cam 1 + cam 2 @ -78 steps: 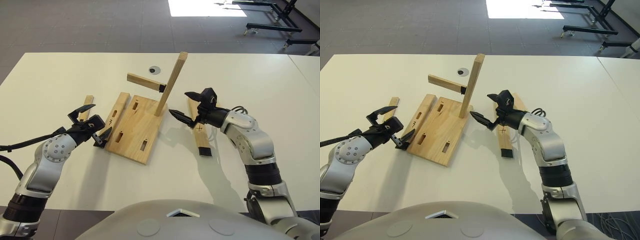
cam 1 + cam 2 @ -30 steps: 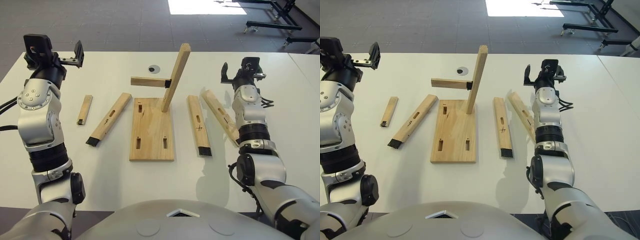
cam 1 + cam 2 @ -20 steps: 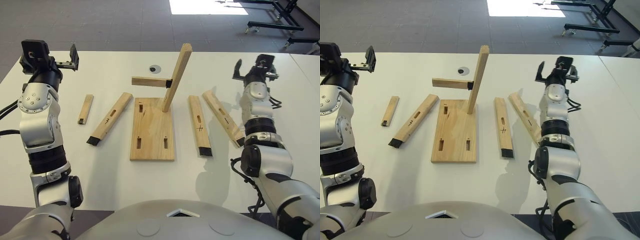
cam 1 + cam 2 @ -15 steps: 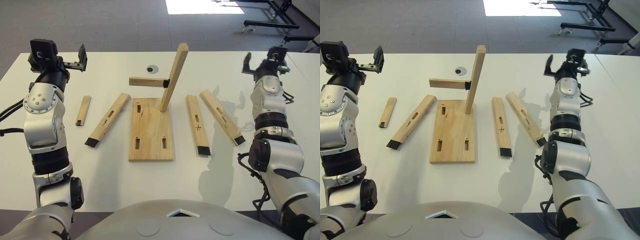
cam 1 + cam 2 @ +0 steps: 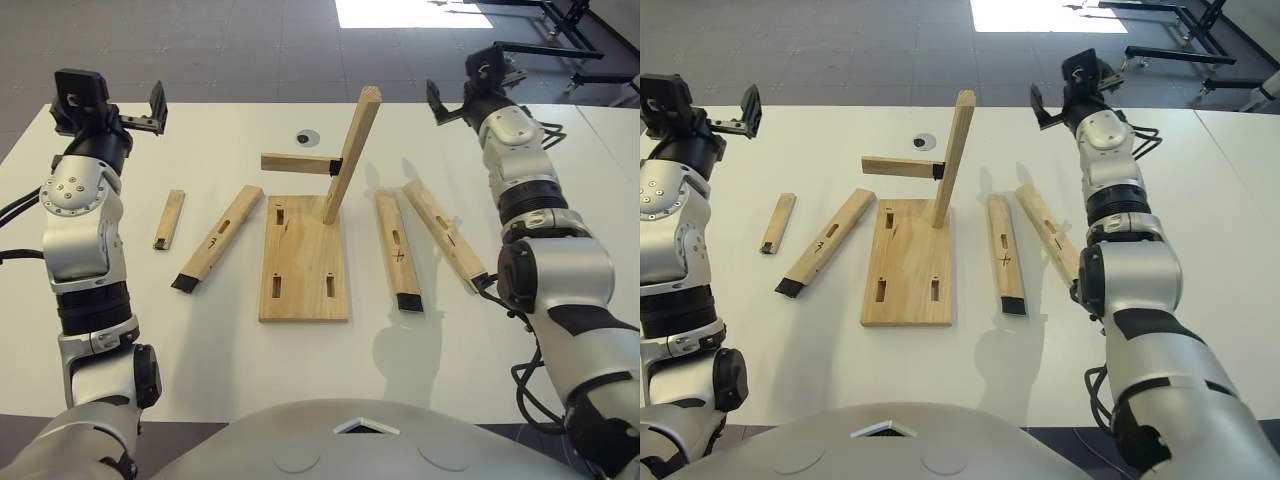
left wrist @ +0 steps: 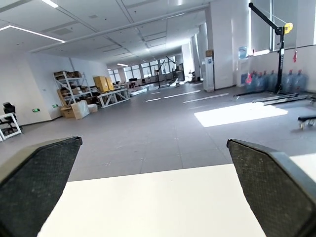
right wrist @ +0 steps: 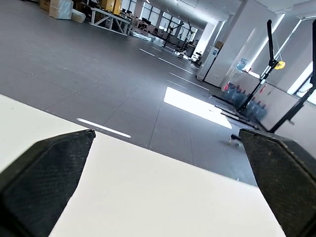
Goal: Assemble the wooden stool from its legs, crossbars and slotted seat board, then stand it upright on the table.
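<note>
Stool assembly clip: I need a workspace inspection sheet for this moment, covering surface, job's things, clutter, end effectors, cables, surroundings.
Surface: white table, small round fitting set in it.
Job's things: seat board lies flat; upright leg stands tilted in it, a crossbar jutting from its side; first loose leg left of the board, second loose leg and third loose leg right of it; short crossbar far left.
Clutter: nothing seen.
End effectors: left end effector and right end effector open, empty, raised away from the parts.
Cables: black cables by the left arm; cable loop at the right wrist.
Surroundings: grey floor, sunlit patch, wheeled frames.
</note>
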Available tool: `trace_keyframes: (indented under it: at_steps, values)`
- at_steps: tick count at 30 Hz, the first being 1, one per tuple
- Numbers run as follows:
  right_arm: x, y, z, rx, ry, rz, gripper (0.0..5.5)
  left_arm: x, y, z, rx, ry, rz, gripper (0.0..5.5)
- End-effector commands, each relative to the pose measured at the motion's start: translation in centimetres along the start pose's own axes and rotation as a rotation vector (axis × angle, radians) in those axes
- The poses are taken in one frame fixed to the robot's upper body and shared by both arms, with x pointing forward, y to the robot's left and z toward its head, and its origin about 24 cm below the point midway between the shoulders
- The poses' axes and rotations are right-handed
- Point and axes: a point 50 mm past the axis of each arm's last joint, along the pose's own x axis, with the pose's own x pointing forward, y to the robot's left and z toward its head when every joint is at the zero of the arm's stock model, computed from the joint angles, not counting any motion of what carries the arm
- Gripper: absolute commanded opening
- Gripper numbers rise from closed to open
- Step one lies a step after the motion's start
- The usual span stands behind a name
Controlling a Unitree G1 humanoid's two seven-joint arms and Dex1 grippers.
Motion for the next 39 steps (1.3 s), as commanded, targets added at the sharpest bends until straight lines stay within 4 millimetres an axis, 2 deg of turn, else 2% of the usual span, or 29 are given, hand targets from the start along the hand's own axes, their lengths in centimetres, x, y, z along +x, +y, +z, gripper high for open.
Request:
trace_keyframes:
  at_steps: [1,2,4,7,8,10,13,15,17,20,25,29,31,34,39]
  values:
    - [-0.9,-4.7,-0.1,0.059,0.08,-0.288,5.36,-0.8,4.2,1.2,0.083,-0.015,0.146,5.4]
    - [-1.3,-5.2,-1.1,0.101,0.11,-0.379,5.36,-0.8,3.7,1.7,0.082,-0.039,0.102,5.4]
    - [-2.1,-6.2,-2.5,0.159,0.147,-0.533,5.36,-0.7,1.4,2.3,0.1,-0.072,-0.064,5.4]
    - [-3.4,-8.1,-3.4,0.215,0.17,-0.721,5.36,-1.4,-3.5,1.4,0.08,-0.047,-0.44,5.4]
    - [-3.5,-8.2,-3.4,0.242,0.171,-0.738,5.36,-1.7,-3.8,1.1,0.093,-0.035,-0.489,5.4]
    - [-2.6,-7.1,-2.7,0.254,0.153,-0.659,5.36,-1.2,-1.4,0.7,0.075,-0.012,-0.348,5.4]
    - [-1.4,-5.5,-0.8,0.12,0.089,-0.48,5.36,-0.4,3.5,0.0,0.007,0.041,0.106,5.4]
    - [-1.0,-4.7,-0.1,0.057,0.059,-0.37,5.36,-0.9,4.7,-0.7,-0.013,0.061,0.303,5.4]
    - [-0.8,-4.2,0.0,0.081,0.044,-0.289,5.36,-0.6,3.4,-0.8,-0.007,0.052,0.27,5.4]
    - [-1.2,-4.8,-0.6,0.086,0.076,-0.215,5.36,-0.5,1.7,0.1,0.003,0.007,0.096,5.4]
    - [-2.2,-6.9,-0.6,0.054,0.191,-0.034,5.36,-2.0,2.7,0.5,0.02,0.005,-0.036,5.4]
    - [-4.4,-7.8,-1.5,0.074,0.385,0.173,5.36,-3.7,3.9,0.1,0.019,0.029,0.002,5.4]
    - [-5.8,-6.5,-2.2,0.095,0.483,0.297,5.36,-5.0,4.2,-0.3,0.011,0.047,0.039,5.4]
    - [-8.8,-3.5,-3.9,0.096,0.631,0.444,5.36,-6.4,4.6,-0.6,-0.029,0.052,0.141,5.4]
    - [-10.5,-0.1,-5.8,0.08,0.73,0.51,5.36,-8.2,5.5,-1.0,-0.046,0.071,0.264,5.4]
